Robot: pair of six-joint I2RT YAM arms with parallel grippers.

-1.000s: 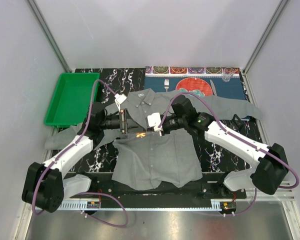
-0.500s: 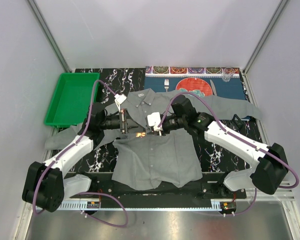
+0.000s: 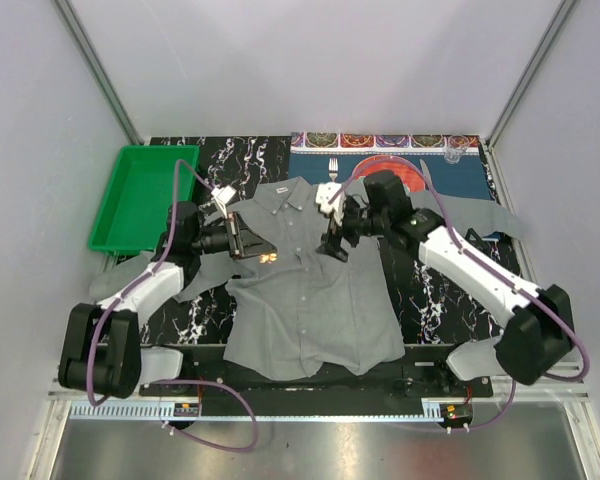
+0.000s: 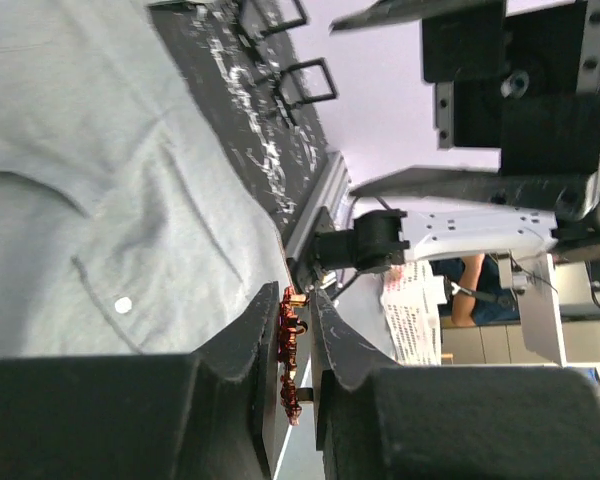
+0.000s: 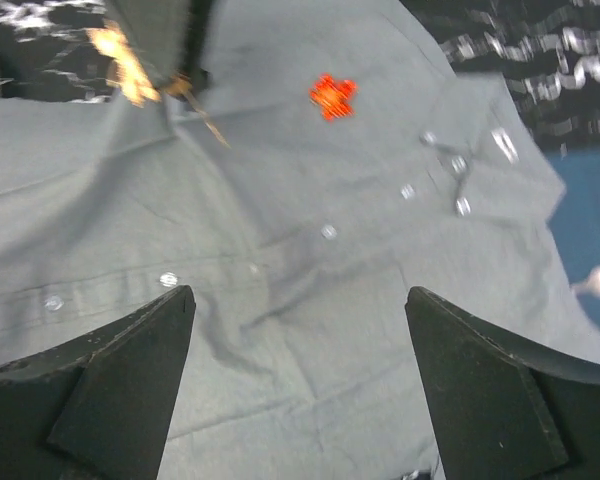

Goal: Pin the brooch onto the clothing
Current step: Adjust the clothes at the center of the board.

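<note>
The clothing, a grey button-up shirt [image 3: 310, 300], lies spread flat on the black marbled table. My left gripper [image 3: 258, 250] hovers over the shirt's chest, left of the button line, shut on the brooch [image 3: 272, 258]. In the left wrist view the coppery brooch [image 4: 288, 345] stands edge-on between the two black fingers [image 4: 242, 340], above the shirt [image 4: 80, 180]. My right gripper [image 3: 335, 240] is just right of the button line, open and empty. Its wrist view shows wide-apart fingers [image 5: 130, 370] over the shirt [image 5: 310, 300], with the brooch [image 5: 120, 60] and its pin at upper left.
A green tray [image 3: 140, 195] stands at the back left. A blue placemat [image 3: 460, 175] printed with a red plate and cutlery lies behind the shirt's right sleeve. A small red-orange spot [image 5: 332, 95] shows on the shirt near the collar buttons.
My right gripper has opened, let go beside the brooch, and pulled back and to the right. The left gripper has shifted slightly back and left, still holding the brooch.
</note>
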